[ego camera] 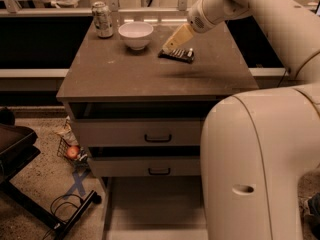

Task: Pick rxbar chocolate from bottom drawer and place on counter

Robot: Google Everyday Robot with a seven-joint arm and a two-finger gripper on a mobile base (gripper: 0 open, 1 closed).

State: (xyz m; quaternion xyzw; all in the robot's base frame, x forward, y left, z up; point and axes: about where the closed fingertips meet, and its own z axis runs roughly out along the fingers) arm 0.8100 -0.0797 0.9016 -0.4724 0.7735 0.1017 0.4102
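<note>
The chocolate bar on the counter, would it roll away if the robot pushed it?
Probably not. The rxbar chocolate lies flat on the counter, so it would likely slide, not roll. It looks thin and small, so it is probably light and easy to lift. The gripper is at the bar's left end, low over the counter.

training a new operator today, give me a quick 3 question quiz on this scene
1. Where does the rxbar chocolate lie?
A) on the floor
B) on the counter
C) in a drawer with a black handle

2. True or false: the hand is over the far right part of the counter, right by the rxbar chocolate.

3. Fill in: the white bowl stands between the silver can and the ____.

Key: 1 B; 2 true; 3 rxbar chocolate
</note>
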